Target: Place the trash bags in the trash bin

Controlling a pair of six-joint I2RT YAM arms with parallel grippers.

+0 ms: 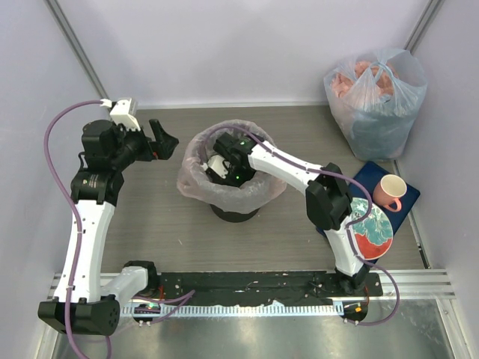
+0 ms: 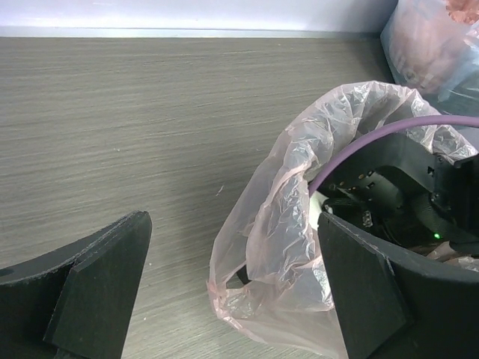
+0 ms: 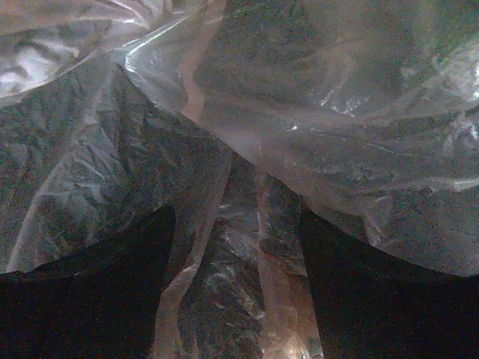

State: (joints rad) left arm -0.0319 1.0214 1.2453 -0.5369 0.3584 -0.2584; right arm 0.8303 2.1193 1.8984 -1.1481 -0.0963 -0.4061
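Grey wood-grain tabletop, pale walls on 3 sides. Mid-table: round black plastic bin with tapered sides, upright. Thin, crinkly, translucent pale pink plastic bag draped over the rim, lining the inside, with a loose skirt hanging down the outer wall. Right gripper reaching down into the bin mouth, pink film on every side; 2 dark fingers set well apart, loose folds of film in the gap, so released. Left gripper near the bin's left side, not touching it; fingers spread wide, nothing held. Far right corner: bulging clear-bluish bag with pink and blue contents. Right edge: pink mug on dark blue flat square pad; round plate patterned teal and red just beside, partly behind the right arm. Purple cables along both arms.
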